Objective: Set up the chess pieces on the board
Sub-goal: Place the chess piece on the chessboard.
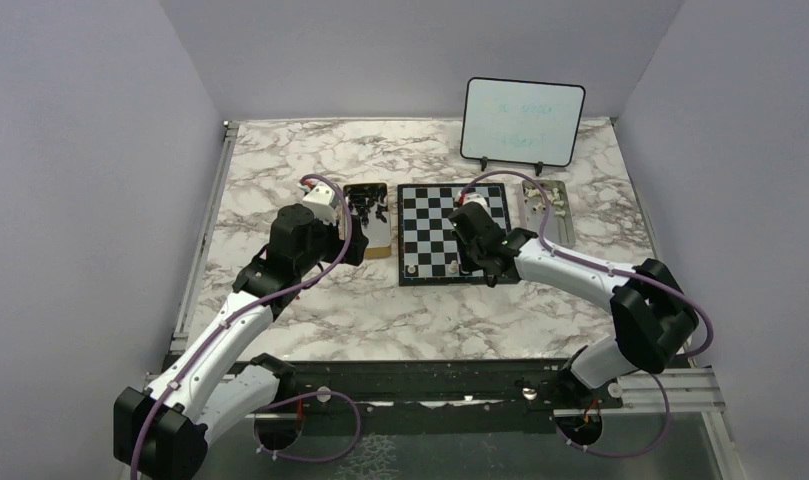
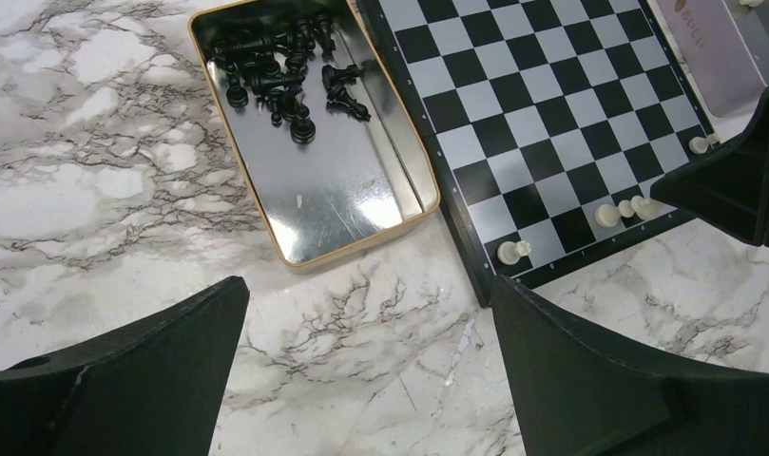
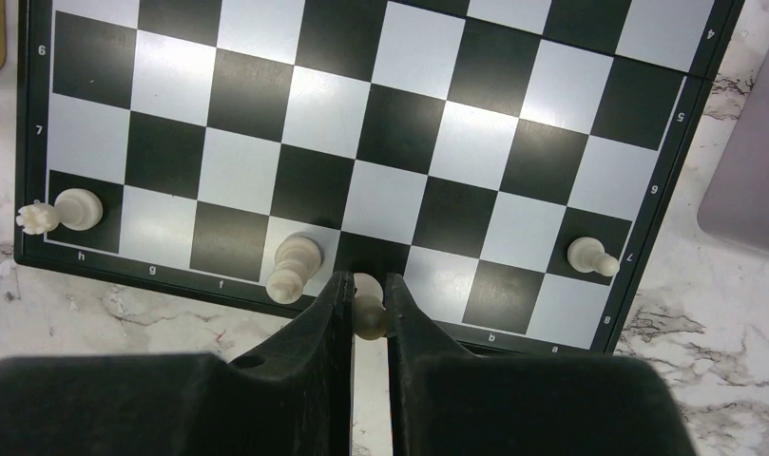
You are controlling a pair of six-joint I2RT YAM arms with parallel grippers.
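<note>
Right hand (image 3: 369,285) pinches a cream piece (image 3: 369,312), perhaps a pawn, at the near edge of the checked board (image 3: 323,114), lettered h, g, f, b, a; left hand (image 2: 369,290) gapes.

We see a marble table (image 1: 380,320). The board (image 1: 430,215) lies on it right under the right tool (image 3: 368,296). A gold-rimmed tin (image 2: 342,180) lies just ahead of the left tool (image 2: 366,304), beside the board. A grey tray (image 1: 560,225) sits right of the right tool, and a whiteboard (image 1: 523,120) stands well beyond it.
</note>
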